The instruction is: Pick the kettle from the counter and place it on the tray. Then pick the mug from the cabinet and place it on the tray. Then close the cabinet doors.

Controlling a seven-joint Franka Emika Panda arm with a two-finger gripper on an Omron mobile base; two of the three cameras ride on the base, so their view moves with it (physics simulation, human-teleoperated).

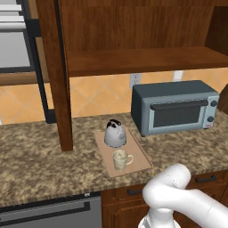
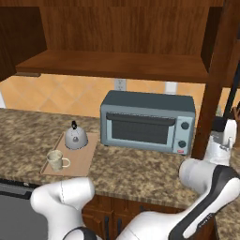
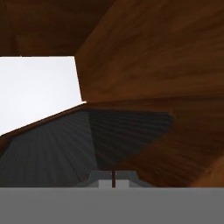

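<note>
The mug (image 1: 121, 160) sits at the tray's (image 1: 141, 164) near edge and the kettle (image 1: 115, 133) at its far edge, on the counter (image 1: 40, 156) — so closing the cabinet doors (image 1: 57, 75) looks to be the step in hand. The gripper (image 3: 113, 177), fingers pressed together and empty, is close against the right door's (image 2: 215, 89) dark panel. Next comes a steady push to swing it shut.

No readable text anywhere; small red mark on toaster oven (image 2: 148, 123) front, too small to read.

Glossy white rounded arm (image 2: 154, 220) segments joined by dark joint bands.
</note>
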